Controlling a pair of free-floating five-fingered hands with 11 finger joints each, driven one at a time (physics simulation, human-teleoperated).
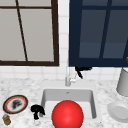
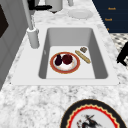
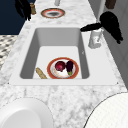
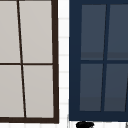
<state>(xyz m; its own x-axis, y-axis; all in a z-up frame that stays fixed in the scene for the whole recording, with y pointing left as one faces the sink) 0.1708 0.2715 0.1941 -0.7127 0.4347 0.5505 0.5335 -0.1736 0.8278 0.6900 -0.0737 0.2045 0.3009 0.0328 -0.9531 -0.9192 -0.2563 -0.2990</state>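
Nearest the front camera, a red ball (image 1: 67, 114) covers the sink (image 1: 47, 96). Right hand (image 1: 82, 69), fingers extended, hovers to the right of the faucet (image 1: 67, 78). Left hand (image 1: 37, 110) hangs curled, holding nothing, beside the patterned plate (image 1: 15, 104).

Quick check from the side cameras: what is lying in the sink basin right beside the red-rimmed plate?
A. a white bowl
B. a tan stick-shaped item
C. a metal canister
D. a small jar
B: in the left side view a tan stick-shaped item lies on the basin floor just beside the red-rimmed plate in the sink.
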